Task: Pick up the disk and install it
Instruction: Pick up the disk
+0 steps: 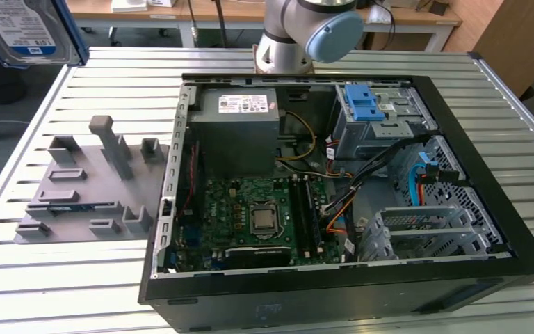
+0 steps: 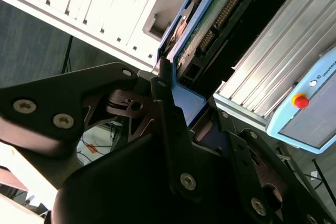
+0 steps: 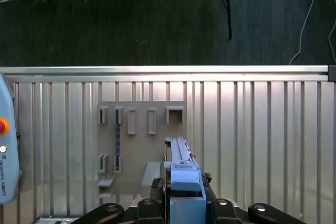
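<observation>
Above the slatted metal counter: flat silver disk, blue plastic rails, edge-on.
Pincer: clamped across it, holding it clear.

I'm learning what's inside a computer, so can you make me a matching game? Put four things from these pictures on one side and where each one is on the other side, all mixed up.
Things:
1. disk
2. grey holder plate
3. power-supply box
4. light-blue latch

Places:
A. on top of the silver cage in the computer case
B. held in the gripper, up off the table
C. flat on the table, to the exterior view's left of the computer case
D. inside the computer case, next to the green board, with a white sticker on top

Pairs: 1-B, 2-C, 3-D, 4-A
</observation>
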`<state>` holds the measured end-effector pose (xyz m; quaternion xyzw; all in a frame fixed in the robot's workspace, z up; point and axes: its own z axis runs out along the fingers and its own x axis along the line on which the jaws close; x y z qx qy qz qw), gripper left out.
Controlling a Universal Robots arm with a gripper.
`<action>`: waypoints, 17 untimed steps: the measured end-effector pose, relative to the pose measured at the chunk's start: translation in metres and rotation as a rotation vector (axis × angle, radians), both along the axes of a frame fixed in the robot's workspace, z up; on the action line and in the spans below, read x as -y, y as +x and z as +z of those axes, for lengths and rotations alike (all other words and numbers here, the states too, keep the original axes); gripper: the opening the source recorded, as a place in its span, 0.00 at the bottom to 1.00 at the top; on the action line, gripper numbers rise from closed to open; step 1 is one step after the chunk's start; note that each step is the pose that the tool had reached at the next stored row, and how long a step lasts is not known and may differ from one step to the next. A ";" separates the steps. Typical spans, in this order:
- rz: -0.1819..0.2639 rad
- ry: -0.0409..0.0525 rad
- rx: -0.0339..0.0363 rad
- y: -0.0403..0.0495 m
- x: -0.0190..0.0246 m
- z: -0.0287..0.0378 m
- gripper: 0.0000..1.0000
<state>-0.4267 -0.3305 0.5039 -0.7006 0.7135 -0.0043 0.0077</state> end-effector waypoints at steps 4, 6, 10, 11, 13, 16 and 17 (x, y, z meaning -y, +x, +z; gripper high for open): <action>0.000 0.0000 0.0000 0.0054 0.0000 0.0000 0.36; 0.000 0.0000 0.0000 0.0084 0.0000 0.0000 0.36; 0.000 0.0000 0.0000 0.0142 0.0000 0.0000 0.36; 0.000 0.0000 0.0001 0.0156 0.0000 0.0000 0.36; 0.000 0.0000 0.0001 0.0183 0.0000 0.0000 0.36; 0.000 0.0000 0.0001 0.0222 0.0000 0.0000 0.36; 0.000 0.0000 0.0000 0.0238 0.0000 0.0000 0.36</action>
